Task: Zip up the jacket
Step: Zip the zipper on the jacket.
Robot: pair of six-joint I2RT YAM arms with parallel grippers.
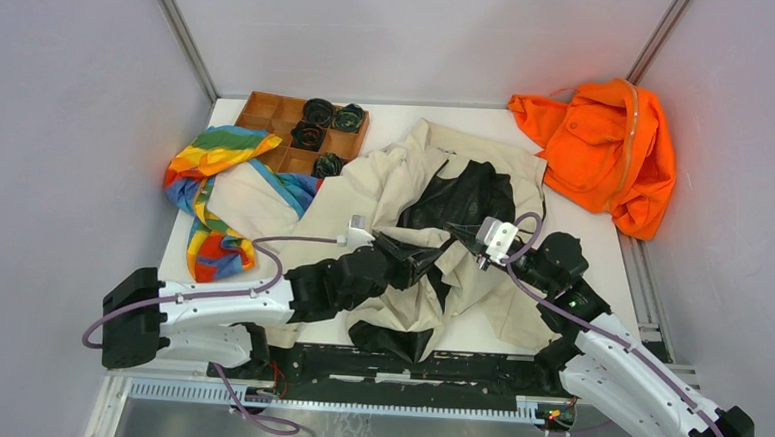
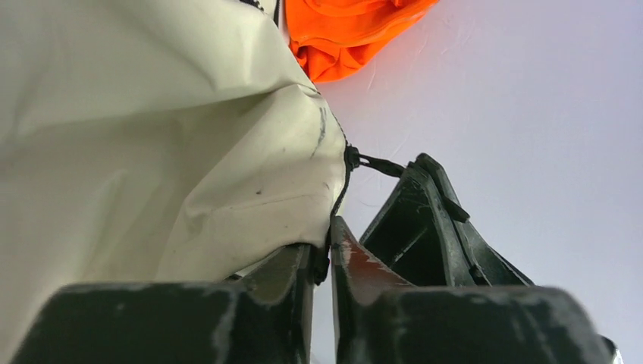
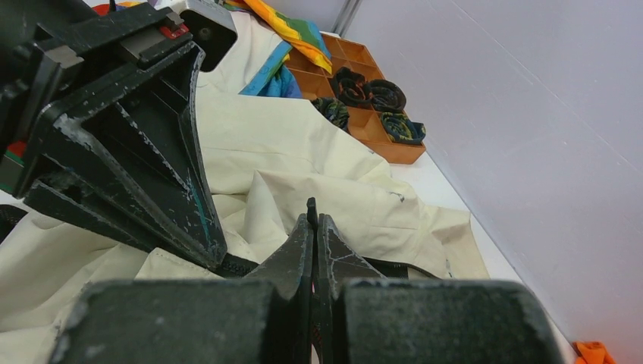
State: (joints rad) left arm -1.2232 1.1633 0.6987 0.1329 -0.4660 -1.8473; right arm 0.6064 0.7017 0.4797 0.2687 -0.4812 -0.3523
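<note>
A crumpled beige fabric jacket (image 1: 365, 182) with black lining is spread across the middle of the white table (image 1: 489, 119). Its zipper edge is clamped in the left claw (image 2: 324, 246). The right claw (image 3: 313, 224) is pressed together on the thin black zipper pull (image 2: 379, 164).

Both arms bent inward; L gripper (image 2: 327, 243) & R gripper (image 3: 313, 227) fingers (image 3: 292, 256) clamped tight, tips close together.

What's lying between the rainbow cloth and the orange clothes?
The beige jacket lies rumpled between them, with the wooden tray beside the rainbow cloth; the top view shows it.
</note>
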